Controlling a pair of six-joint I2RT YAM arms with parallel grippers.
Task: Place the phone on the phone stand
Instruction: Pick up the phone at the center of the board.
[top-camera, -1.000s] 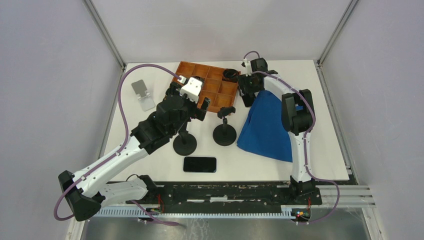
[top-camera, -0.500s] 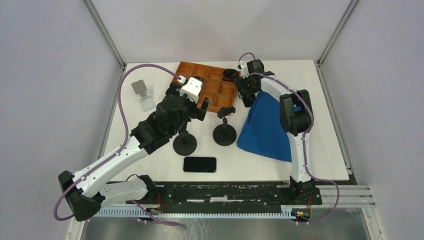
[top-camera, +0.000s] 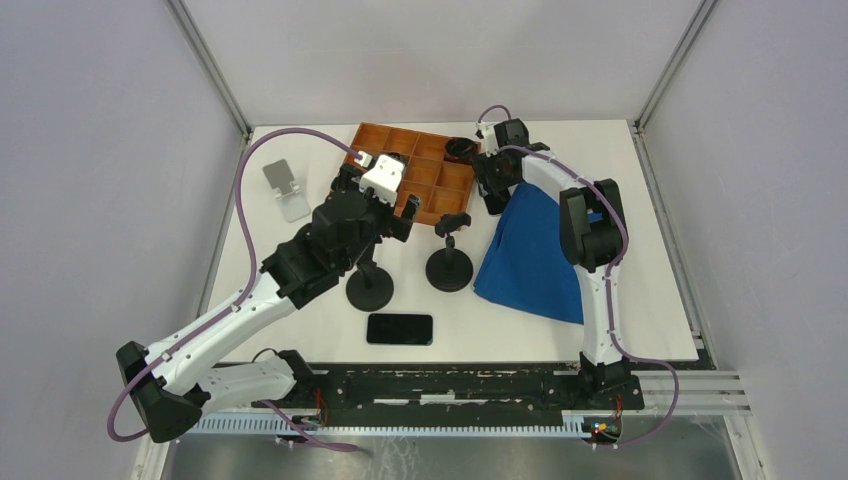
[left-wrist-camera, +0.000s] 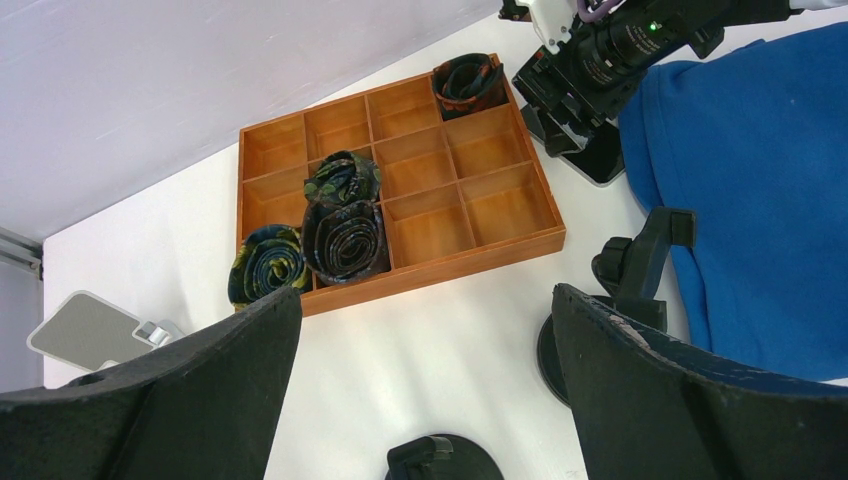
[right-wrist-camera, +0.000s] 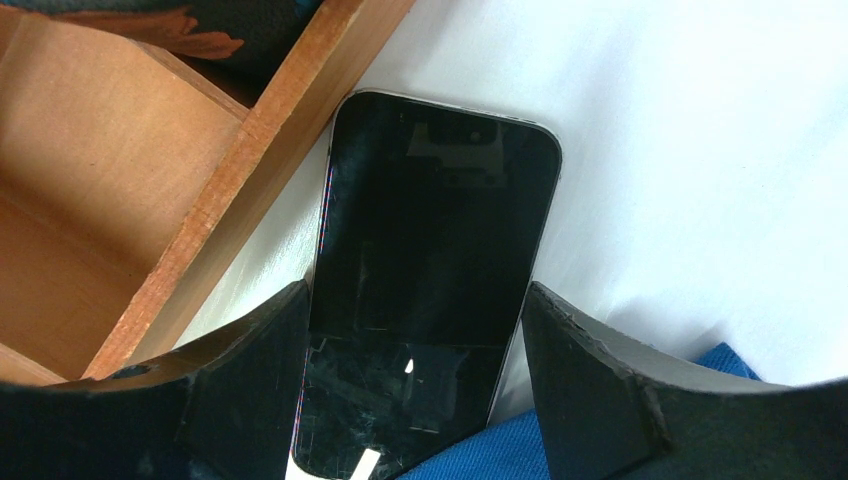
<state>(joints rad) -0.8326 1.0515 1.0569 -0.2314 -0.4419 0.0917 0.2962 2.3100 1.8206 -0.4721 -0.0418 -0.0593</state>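
Far side of the table (top-camera: 655, 290), between the wooden tray (right-wrist-camera: 240, 170) and the blue cloth (right-wrist-camera: 480, 450): the phone (right-wrist-camera: 435, 250) lies flat there, screen up, one corner right up at the tray wall, cloth just beside its near end; phone stand (top-camera: 285, 188) sits well apart at far left; a second phone (top-camera: 400, 328) lies flat near the arm bases. Right gripper (right-wrist-camera: 415, 300) hangs over the phone, fingers spread astride its long edges; I can't tell whether they pinch it. Left gripper (left-wrist-camera: 425, 330) is spread wide, holding nothing. My read: phone is stiff, dense for its size, glass face slick and scratchable; I'd take it across the narrow width by the side edges, mid-length, so it doesn't pivot; tray wall leaves the tray-side finger little room.
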